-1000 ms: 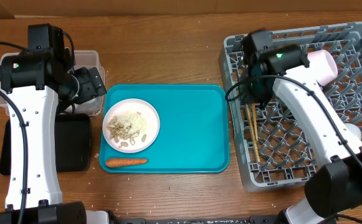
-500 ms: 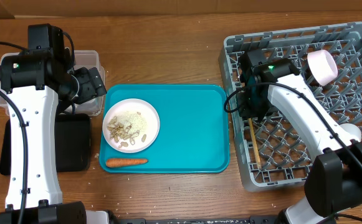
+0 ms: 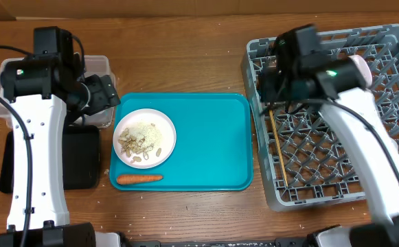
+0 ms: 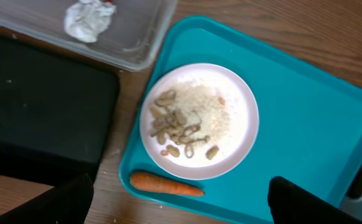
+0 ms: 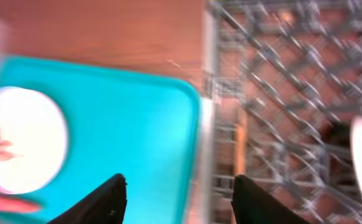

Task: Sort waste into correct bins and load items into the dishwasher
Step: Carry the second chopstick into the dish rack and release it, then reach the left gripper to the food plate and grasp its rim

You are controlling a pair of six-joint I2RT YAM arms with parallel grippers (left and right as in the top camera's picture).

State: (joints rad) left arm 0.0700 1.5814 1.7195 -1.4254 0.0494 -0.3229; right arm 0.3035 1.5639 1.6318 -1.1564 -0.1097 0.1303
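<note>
Right claw (image 5: 179,180) over grey latticed rack (image 5: 280,93)

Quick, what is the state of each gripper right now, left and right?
Left gripper: open wide, holding nothing.
Right gripper: open, holding nothing, though its view is blurred.

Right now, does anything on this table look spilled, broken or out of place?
Nothing looks spilled or broken. The one oddity is the carrot: it lies loose on the teal tray beside the plate of food scraps, not on it. The chopsticks lie flat in the grey rack.
</note>
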